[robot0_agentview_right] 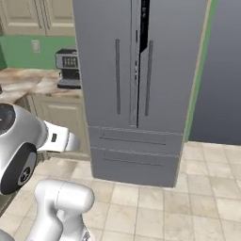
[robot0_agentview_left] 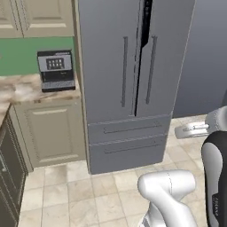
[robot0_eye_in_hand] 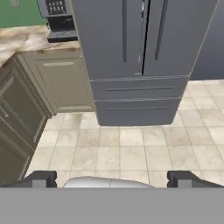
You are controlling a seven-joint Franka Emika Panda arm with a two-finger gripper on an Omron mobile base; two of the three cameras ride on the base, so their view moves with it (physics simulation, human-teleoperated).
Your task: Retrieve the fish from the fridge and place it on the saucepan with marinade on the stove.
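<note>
The fridge (robot0_eye_in_hand: 142, 57) stands straight ahead of the hand (robot0_eye_in_hand: 111, 179), well apart across the floor. Its fingers are spread, holding nothing. The right door (robot0_agentview_left: 164, 57) is ajar.

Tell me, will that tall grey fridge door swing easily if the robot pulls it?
Probably. The fridge has its right door already slightly ajar, so no seal likely resists. Its long bar handle gives leverage, though the tall panel may feel heavy. The fingers stand open, far off.
</note>
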